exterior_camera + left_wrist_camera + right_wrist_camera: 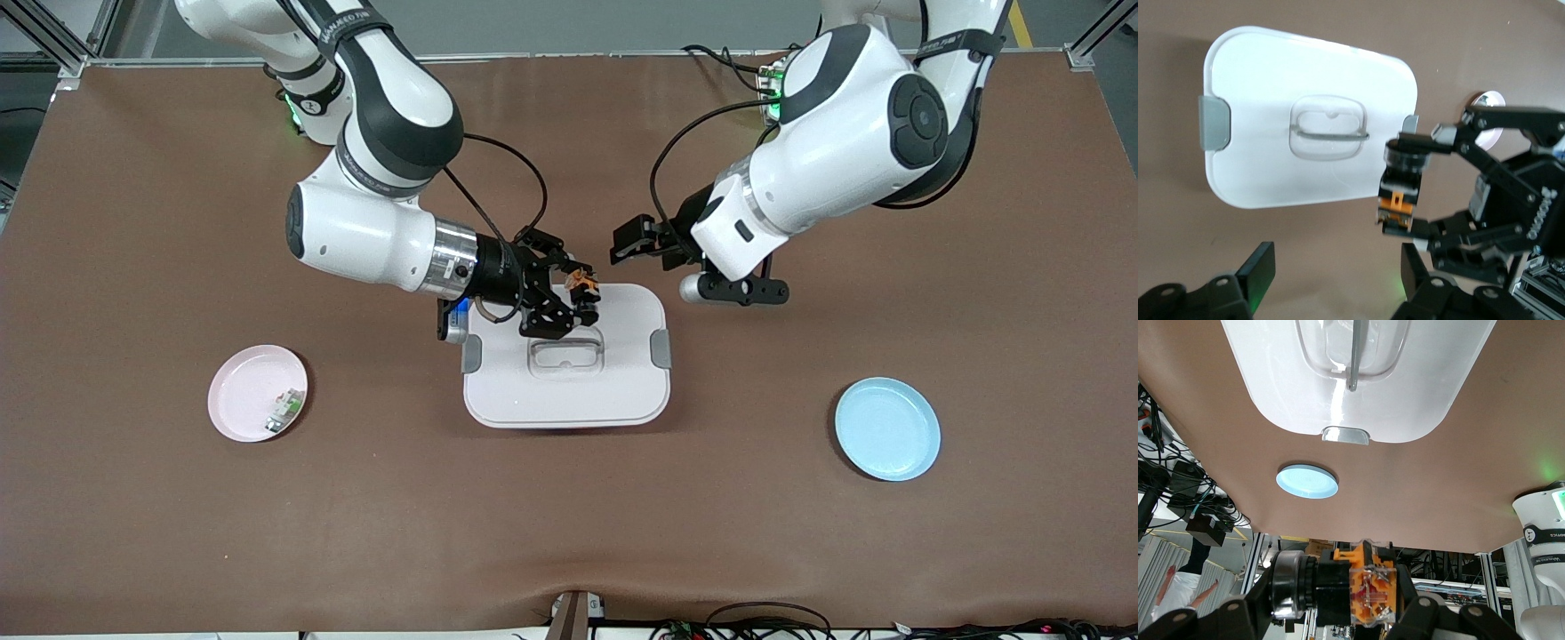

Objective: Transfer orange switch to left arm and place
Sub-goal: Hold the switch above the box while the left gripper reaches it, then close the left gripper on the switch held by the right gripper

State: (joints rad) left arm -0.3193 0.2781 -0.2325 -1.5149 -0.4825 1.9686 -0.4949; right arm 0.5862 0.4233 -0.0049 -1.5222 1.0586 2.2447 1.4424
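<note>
My right gripper [578, 302] is shut on the orange switch [581, 283] and holds it in the air over the edge of the white box [622, 391] that lies farthest from the front camera. In the right wrist view the switch [1345, 593] sits between the fingers, black body and orange block showing, with the box lid [1358, 380] below it. My left gripper [627, 247] is open and empty over the table, close to the switch. The left wrist view shows its own gripper [1338, 273], the switch [1401, 193] in the right gripper, and the box [1271, 87].
A pink plate [236, 391] with a small green-and-white component [284, 411] lies toward the right arm's end of the table. A blue plate [887, 428] lies toward the left arm's end and shows in the right wrist view [1307, 481].
</note>
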